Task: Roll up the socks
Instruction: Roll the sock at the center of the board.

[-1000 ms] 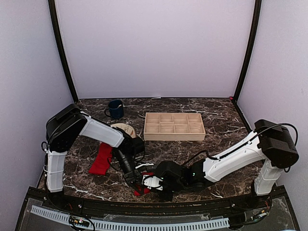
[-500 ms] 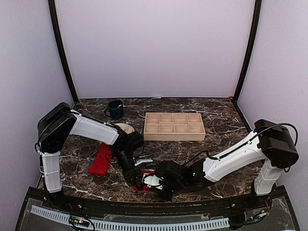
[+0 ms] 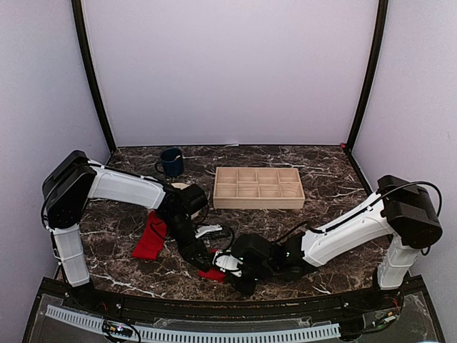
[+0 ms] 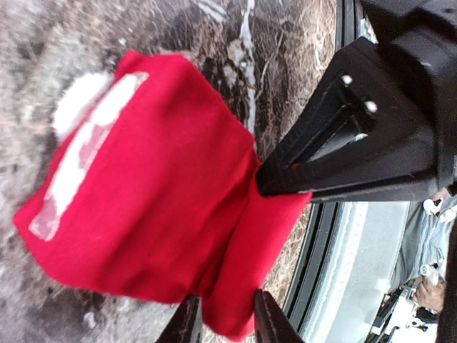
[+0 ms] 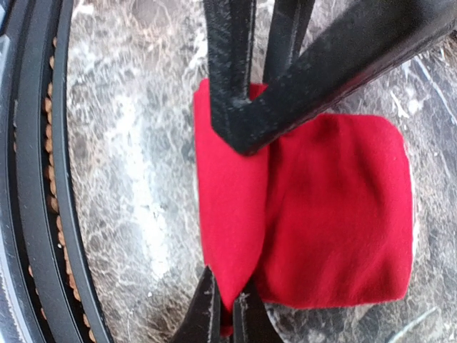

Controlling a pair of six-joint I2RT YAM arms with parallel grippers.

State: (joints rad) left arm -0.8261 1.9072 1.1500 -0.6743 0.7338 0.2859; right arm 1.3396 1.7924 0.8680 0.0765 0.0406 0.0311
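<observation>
A dark marbled worktop (image 3: 335, 186) is carrying everything. A shallow wooden tray (image 3: 257, 203), divided into small compartments, is sitting toward the back and serves as the landmark here. Left of the tray and nearer the front, a loose red sock (image 3: 151, 238) is lying flat. A blue mug (image 3: 171, 161) is standing left of the tray, slightly farther back. A tan disc (image 3: 178, 188) is lying just beside the tray's left end, partly hidden by the left arm (image 3: 128, 189).

That arm is reaching low across the worktop, passing in front of the tray's left corner. The right arm (image 3: 343, 232) is stretching in low from the right, in front of the tray.

Both are meeting at a folded red sock (image 3: 213, 274), which is lying in front of the tray's left corner, close to the worktop's near edge. The arms' wrists are covering much of it from above. The left claw (image 4: 227, 325) is partly open, with a raised fold of this sock between its fingers. The right claw (image 5: 226, 314) is clamping the same fold from the opposite side, fingers almost touching.
</observation>
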